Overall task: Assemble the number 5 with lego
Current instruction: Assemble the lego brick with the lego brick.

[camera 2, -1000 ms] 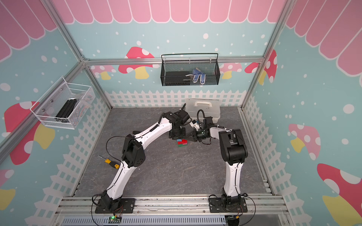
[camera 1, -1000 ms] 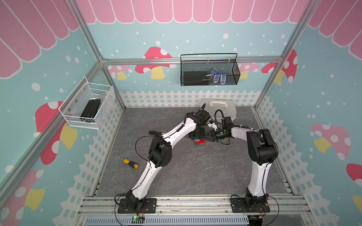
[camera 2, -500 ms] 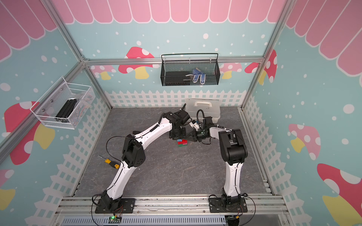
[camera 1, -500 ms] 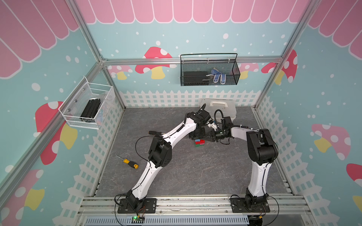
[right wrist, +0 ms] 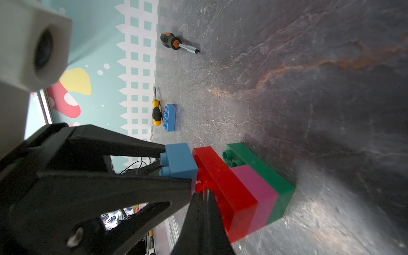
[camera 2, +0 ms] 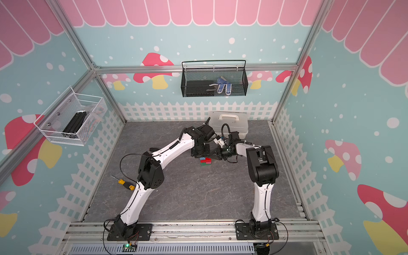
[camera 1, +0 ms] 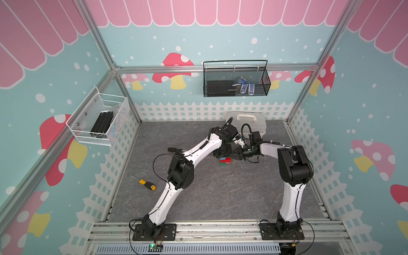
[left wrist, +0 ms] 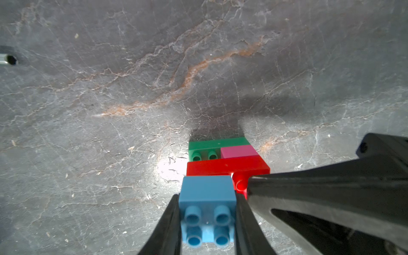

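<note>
green-pink-red stack (right wrist: 225, 183) done | left gripper (left wrist: 207, 196) holds small blue brick (left wrist: 207, 212), seemingly seated | right gripper (right wrist: 204, 192) closed | long blue brick (right wrist: 170, 117) pending

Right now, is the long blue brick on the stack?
No, the long blue brick lies flat by a yellow screwdriver, away from the stack.

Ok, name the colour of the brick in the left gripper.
The brick is blue; left wrist view.

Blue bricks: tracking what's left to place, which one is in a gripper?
The small square blue brick, clamped in the left gripper against the red brick; the long blue brick lies free beside the yellow-handled screwdriver.
</note>
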Controlling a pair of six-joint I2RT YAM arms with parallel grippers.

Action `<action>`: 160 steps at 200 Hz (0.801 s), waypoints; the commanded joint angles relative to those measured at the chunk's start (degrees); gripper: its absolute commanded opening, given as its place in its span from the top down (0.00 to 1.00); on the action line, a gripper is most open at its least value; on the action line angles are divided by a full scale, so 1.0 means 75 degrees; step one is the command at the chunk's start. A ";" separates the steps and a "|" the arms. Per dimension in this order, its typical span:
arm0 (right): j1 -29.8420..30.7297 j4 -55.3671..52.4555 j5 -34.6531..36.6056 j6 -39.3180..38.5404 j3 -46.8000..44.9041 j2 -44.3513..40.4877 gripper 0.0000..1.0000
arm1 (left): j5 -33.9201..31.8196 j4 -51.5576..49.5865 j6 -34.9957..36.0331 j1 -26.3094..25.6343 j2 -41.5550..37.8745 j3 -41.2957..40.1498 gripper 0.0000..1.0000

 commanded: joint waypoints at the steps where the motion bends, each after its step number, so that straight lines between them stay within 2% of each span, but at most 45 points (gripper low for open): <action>1: 0.0090 -0.0469 0.0493 -0.0190 -0.0026 0.0351 1.00 | -0.0134 -0.0055 -0.0184 -0.0207 0.0226 0.0015 0.80; 68: 0.0088 -0.0460 0.0537 -0.0198 -0.0085 0.0336 1.00 | -0.0338 -0.0067 -0.0159 -0.0269 0.0268 -0.0335 0.80; 120: 0.0085 -0.0541 0.0575 -0.0299 -0.0120 0.0370 1.00 | -0.0362 -0.0067 -0.0039 -0.0201 0.0334 -0.0224 0.80; 160: 0.0083 -0.0645 0.0587 -0.0370 -0.0088 0.0371 1.00 | -0.0267 -0.0080 0.0135 -0.0186 0.0501 -0.0089 0.77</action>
